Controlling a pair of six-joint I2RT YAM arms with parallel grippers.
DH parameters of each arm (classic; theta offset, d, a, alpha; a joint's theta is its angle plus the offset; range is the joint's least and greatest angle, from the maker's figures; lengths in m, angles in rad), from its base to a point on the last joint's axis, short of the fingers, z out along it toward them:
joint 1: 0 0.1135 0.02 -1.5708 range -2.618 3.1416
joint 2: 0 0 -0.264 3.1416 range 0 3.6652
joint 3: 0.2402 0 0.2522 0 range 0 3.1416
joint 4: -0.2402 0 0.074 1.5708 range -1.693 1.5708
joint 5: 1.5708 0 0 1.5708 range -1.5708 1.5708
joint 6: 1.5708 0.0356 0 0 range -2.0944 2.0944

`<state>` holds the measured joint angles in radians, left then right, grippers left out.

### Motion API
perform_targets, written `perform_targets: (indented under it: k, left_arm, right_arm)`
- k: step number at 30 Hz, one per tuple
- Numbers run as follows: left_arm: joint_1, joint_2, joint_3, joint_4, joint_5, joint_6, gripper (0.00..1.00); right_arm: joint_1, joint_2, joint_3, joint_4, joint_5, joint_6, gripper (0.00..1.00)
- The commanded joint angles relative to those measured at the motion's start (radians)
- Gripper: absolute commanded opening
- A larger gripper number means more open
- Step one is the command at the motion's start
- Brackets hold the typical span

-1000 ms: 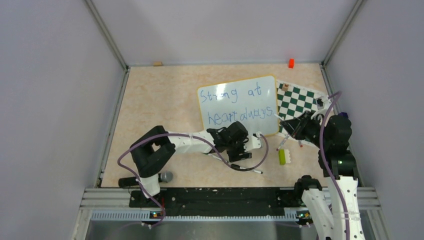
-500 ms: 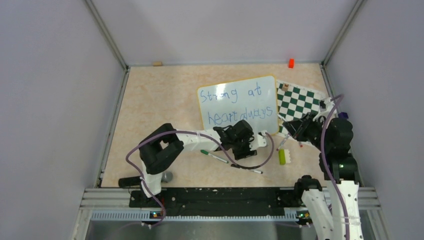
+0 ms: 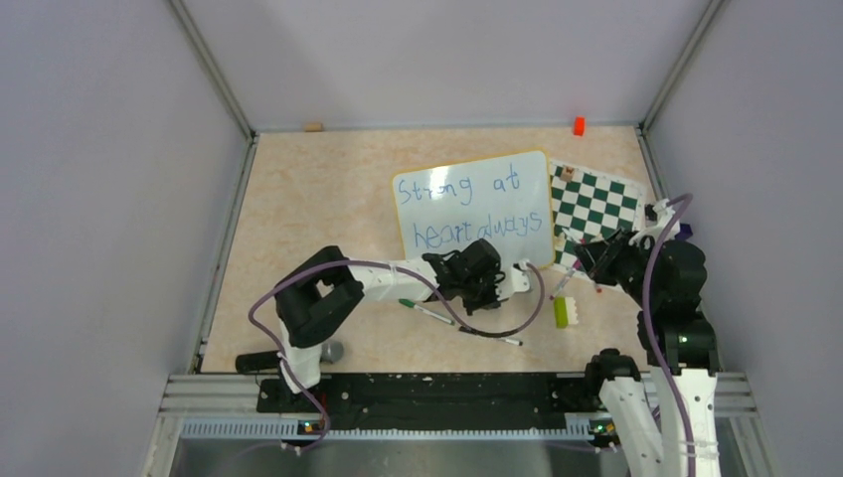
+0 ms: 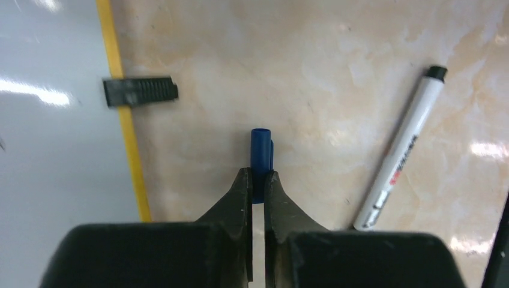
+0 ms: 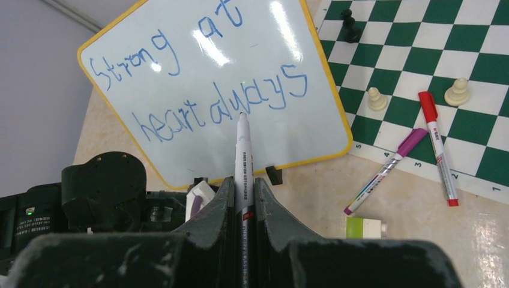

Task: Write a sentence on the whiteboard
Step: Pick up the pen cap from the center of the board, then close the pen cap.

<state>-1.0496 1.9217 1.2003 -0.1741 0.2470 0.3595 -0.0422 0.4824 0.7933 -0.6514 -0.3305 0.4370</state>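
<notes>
Right, my left claw (image 4: 256, 175) is pinched fully closed on a small blue cylindrical plastic cap (image 4: 261, 150), low over the pale marbled tabletop (image 4: 312, 72). It sits just near of the large white rounded-corner whiteboard (image 3: 472, 211) with the thin yellow-orange rim. One of the board's small black clip feet (image 4: 140, 92) shows just left of the cap in the wrist view. A loose white marker with a black end (image 4: 399, 150) lies on the tabletop close by, apart from the cap.

My right claw (image 5: 243, 181) is clamped on a slim white marker pen (image 5: 243, 159), whose tip points at the board's lower line. I cannot tell whether the tip touches the surface.

The whiteboard lies flat right of centre, towards the far side, its right edge against the green-and-white checkered chessboard (image 3: 596, 204). The blue handwritten sentence (image 5: 210, 78) runs in two lines: "Strong at" above, "heart always" below.

A purple-capped pen (image 5: 384, 171) and a red-capped pen (image 5: 438, 147) rest across the chessboard's near edge, beside two cream pawns (image 5: 377, 99). A lime-green block (image 3: 561, 312) lies near of them, and a green-capped pen (image 3: 425, 311) lies just near of my left arm.
</notes>
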Motion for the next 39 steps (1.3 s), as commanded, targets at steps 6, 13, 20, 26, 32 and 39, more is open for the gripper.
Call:
perform_targets:
  k: [6,13,20,26,32,39]
  left_arm:
    - [0.029,-0.284,-0.295,0.165,0.026,-0.057,0.00]
    - [0.052,-0.434,-0.505,0.440,-0.037,-0.060,0.00]
    - [0.076,-0.523,-0.572,0.494,-0.072,-0.067,0.00]
    - [0.076,-0.557,-0.583,0.493,-0.057,-0.070,0.00]
    - [0.076,-0.581,-0.594,0.500,-0.025,-0.056,0.00]
    - [0.076,-0.609,-0.626,0.536,-0.019,-0.045,0.00]
  right_arm:
    - [-0.004,0.014,-0.082,0.007,-0.291,0.050,0.00]
    - [0.165,0.166,-0.157,0.017,-0.385,-0.009,0.00]
    - [0.354,0.218,-0.227,0.212,-0.259,0.119,0.00]
    - [0.432,0.314,-0.222,0.280,-0.219,0.133,0.00]
    - [0.454,0.352,-0.225,0.324,-0.220,0.150,0.00]
    - [0.456,0.369,-0.222,0.336,-0.232,0.153,0.00]
